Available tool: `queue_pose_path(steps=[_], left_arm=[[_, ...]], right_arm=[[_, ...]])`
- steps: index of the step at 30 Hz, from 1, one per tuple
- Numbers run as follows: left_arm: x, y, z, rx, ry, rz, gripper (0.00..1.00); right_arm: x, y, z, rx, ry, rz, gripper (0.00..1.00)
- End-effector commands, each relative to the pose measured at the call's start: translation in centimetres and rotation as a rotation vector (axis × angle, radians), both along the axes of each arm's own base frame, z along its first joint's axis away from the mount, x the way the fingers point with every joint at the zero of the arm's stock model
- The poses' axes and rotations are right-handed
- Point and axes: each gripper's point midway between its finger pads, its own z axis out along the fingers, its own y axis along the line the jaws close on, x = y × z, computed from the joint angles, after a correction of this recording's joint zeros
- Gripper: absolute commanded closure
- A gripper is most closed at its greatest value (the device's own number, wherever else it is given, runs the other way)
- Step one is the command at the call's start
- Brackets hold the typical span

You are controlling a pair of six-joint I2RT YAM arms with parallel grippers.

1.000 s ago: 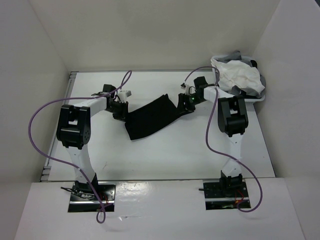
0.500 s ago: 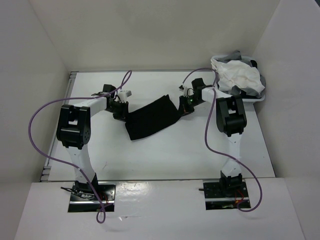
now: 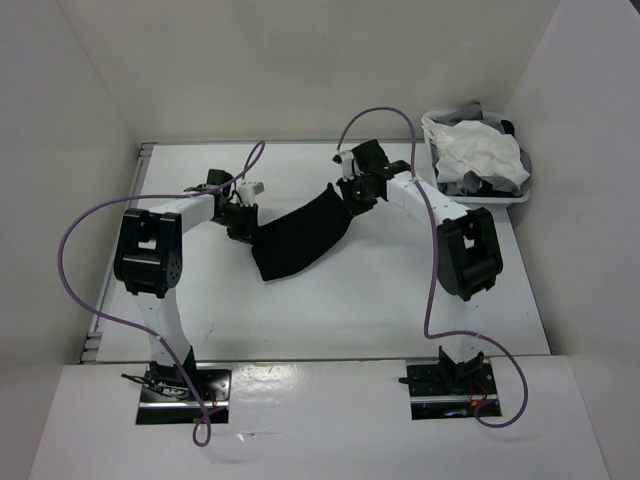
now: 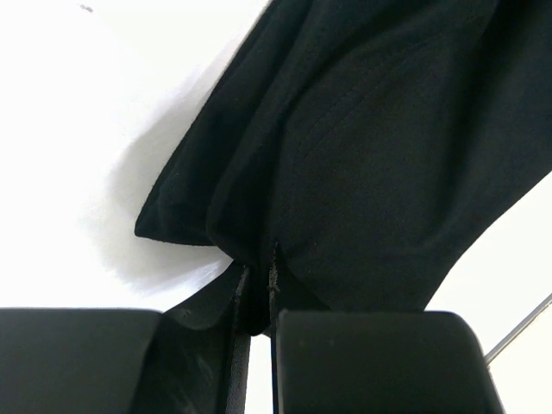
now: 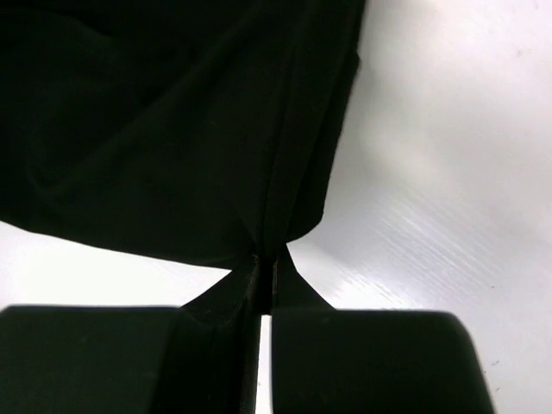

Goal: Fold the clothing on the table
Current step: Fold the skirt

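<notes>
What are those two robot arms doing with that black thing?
They are working on folding the black clothing on the table. The left gripper pinches one end of it and the right gripper pinches the far end, so the cloth hangs stretched between them, partly resting on the table. The cloth is already folded into a strip. A basket of other clothes sits in the far right corner, untouched.
</notes>
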Motion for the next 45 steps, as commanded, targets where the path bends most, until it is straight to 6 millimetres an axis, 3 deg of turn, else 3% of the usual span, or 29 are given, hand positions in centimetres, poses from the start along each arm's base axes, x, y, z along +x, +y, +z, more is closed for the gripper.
queue_pose_path(steps=[1,10,24,32,39,43,45], left_arm=[[-0.5,-0.2,-0.6,-0.015,0.033,0.000,1.00],[-0.6,-0.1,-1.0,-0.014,0.042,0.000,1.00],[-0.6,-0.4,-0.8,-0.031,0.044,-0.007,1.00],[-0.6,-0.4,-0.8,-0.031,0.044,-0.007,1.00],[-0.7,-0.6,-0.7,-0.042,0.050,-0.003,1.00],[-0.6,-0.6,-0.3,-0.043,0.039,-0.003,1.00],[-0.6,-0.6,-0.3,-0.043,0.039,-0.003,1.00]], right_arm=[[-0.4,0.2,1.8,-0.083,-0.081,0.000,1.00],[-3.7,4.8,1.6,-0.200,-0.168,0.134,1.00],[-4.5,9.3,5.3,-0.210,-0.270,0.198,1.00],[-6.3,12.4,6.5,-0.192,-0.290,0.263,1.00],[-7.7,14.4,5.9,-0.200,-0.288,0.312,1.00],[-7.8,15.4,6.7,-0.176,-0.302,0.324,1.00],[-8.4,16.1,5.9,-0.183,-0.284,0.338,1.00]])
